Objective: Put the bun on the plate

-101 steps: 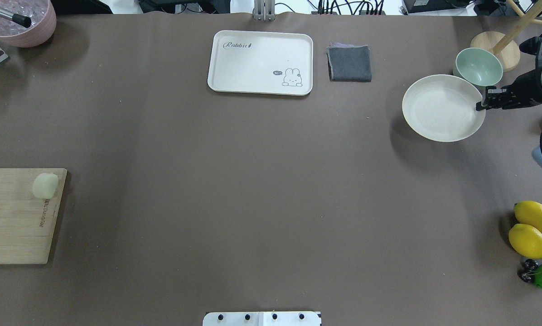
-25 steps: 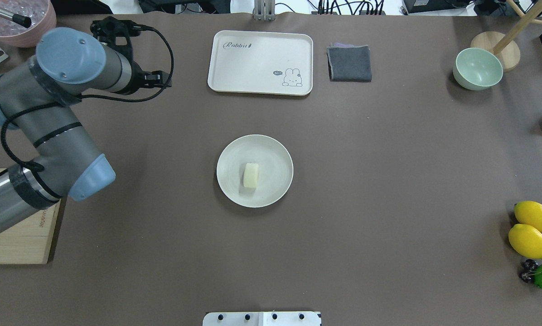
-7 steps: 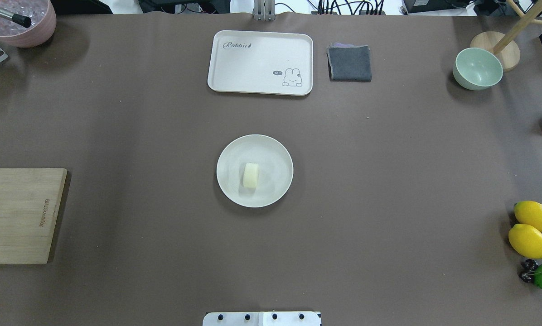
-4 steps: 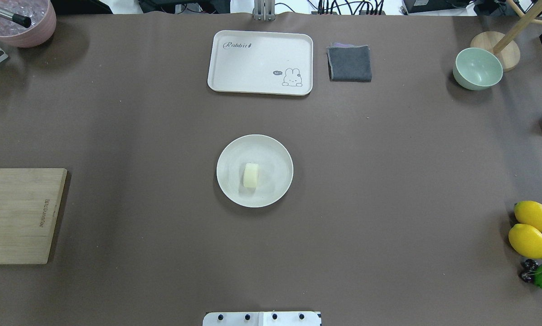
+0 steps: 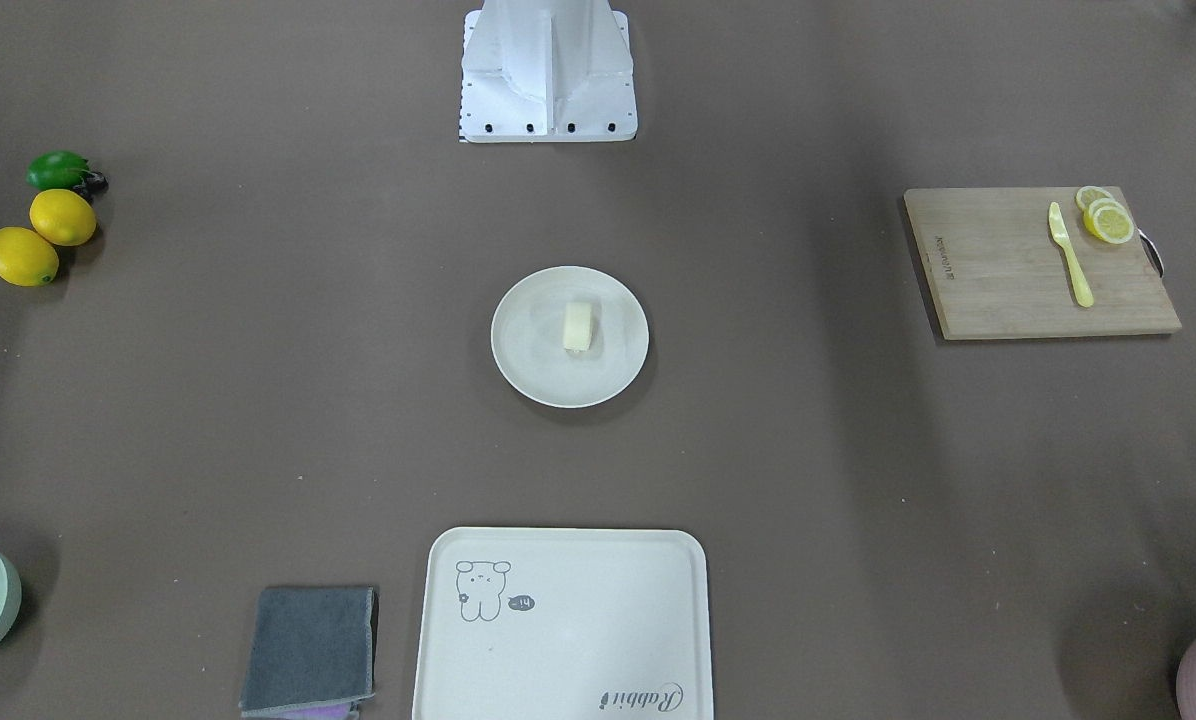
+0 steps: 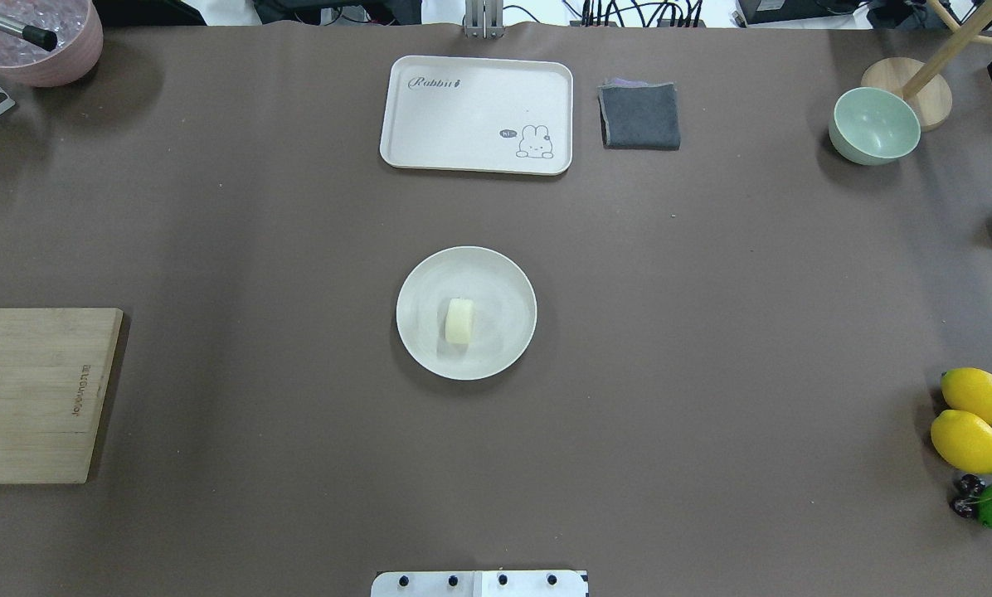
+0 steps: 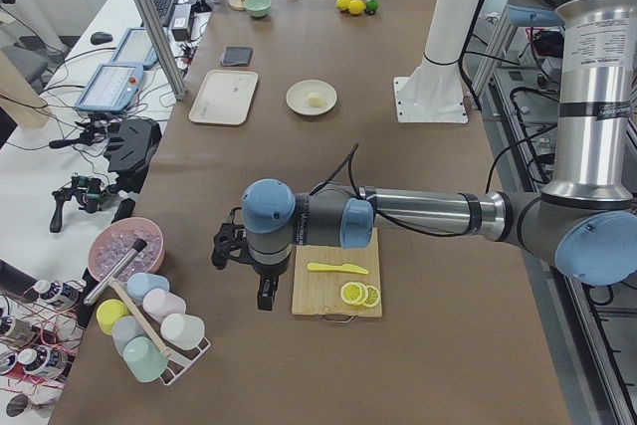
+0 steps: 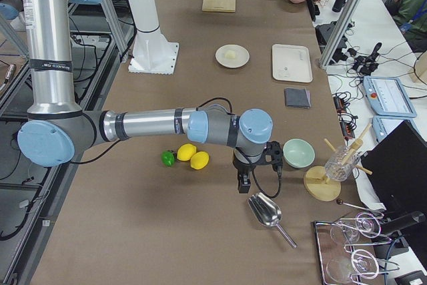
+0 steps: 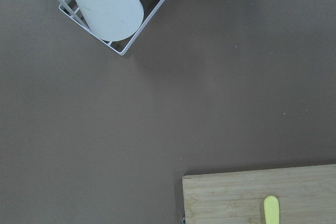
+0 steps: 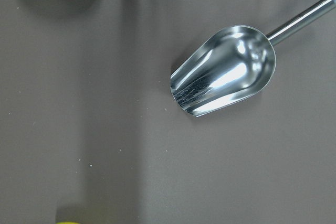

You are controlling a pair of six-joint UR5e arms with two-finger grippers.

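Now, left gripper (image 7: 263,302): seen only from the side, so whether it is open or closed cannot be told; it is hung over the table between the board (image 7: 336,276) and the cup rack (image 7: 159,345).
Right gripper (image 8: 243,187): its state cannot be told either; it is held above the table near the scoop (image 10: 226,69) and the green bowl (image 8: 298,153).
Plate (image 6: 504,348): set mid-table, with the bun (image 6: 459,321) laid in its centre.
Pink bowl (image 6: 77,58): clear ice-like pieces and a metal handle are held in it.
Writing: "Rabbit" is printed on the tray (image 6: 463,116), and "hi~" beside its rabbit drawing; the board's stamp cannot be read.
Change: 13.9 s ago the bun was on the board and the plate was beside the green bowl; 3.4 s ago the left arm was over the table; nothing has been moved in the last second.
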